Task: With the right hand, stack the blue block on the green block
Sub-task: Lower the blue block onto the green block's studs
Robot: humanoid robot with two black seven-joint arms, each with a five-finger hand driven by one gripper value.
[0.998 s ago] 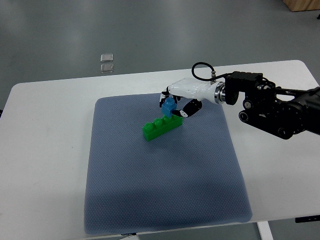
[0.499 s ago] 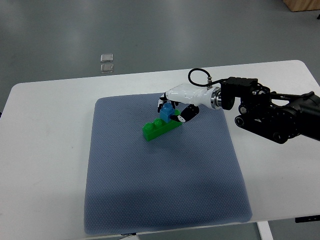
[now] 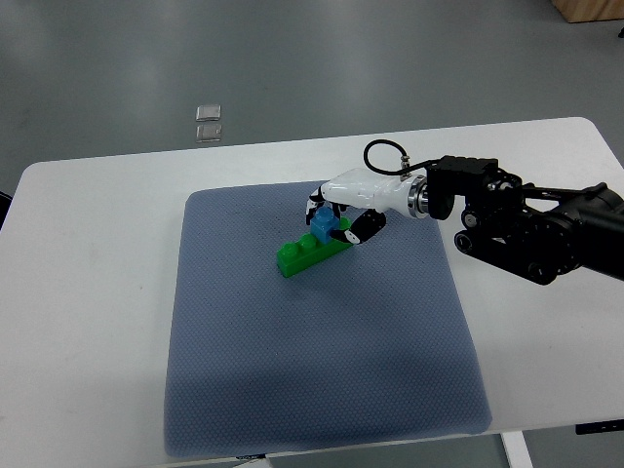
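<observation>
The right hand reaches in from the right edge of the white table, its black arm stretched across the table's right side and a white shell covering the back of the hand. Its fingers are curled narrowly around the blue block, pinching it from both sides. The blue block sits on top of the green block, touching its upper right end, though I cannot tell whether it is fully pressed onto the studs. The green block is a long brick lying at a slant on the grey-blue mat, in the mat's upper middle part, its left end lower in the picture than its right. The mat covers the centre of the table. Beyond the table's far edge, two small clear squares lie on the grey floor.
</observation>
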